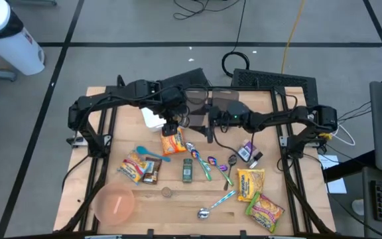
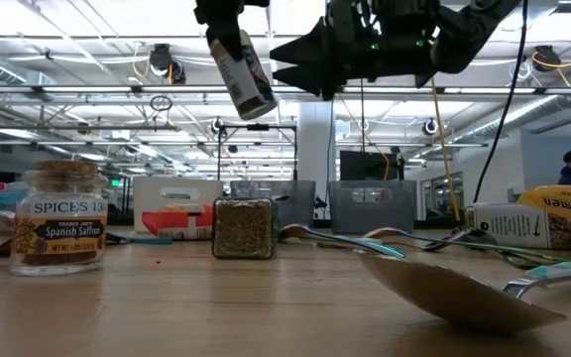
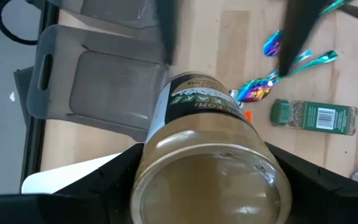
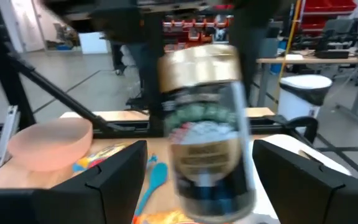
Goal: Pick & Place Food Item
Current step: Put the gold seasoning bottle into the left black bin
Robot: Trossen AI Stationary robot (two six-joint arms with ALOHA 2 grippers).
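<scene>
Your left gripper (image 3: 210, 186) is clamped around a glass jar (image 3: 211, 155), holding it in the air above the far middle of the table (image 1: 111, 119), tilted, as the low view shows. The right gripper (image 4: 194, 180) waits just beside it with fingers spread, the jar between them but not pinched. Treat the jar as rigid, smooth and breakable; the glass may slip under a loose hold. Take it around the body, below the gold lid (image 4: 197, 62), squarely across the widest part, and keep it clear of the spoons (image 1: 207, 162) below.
</scene>
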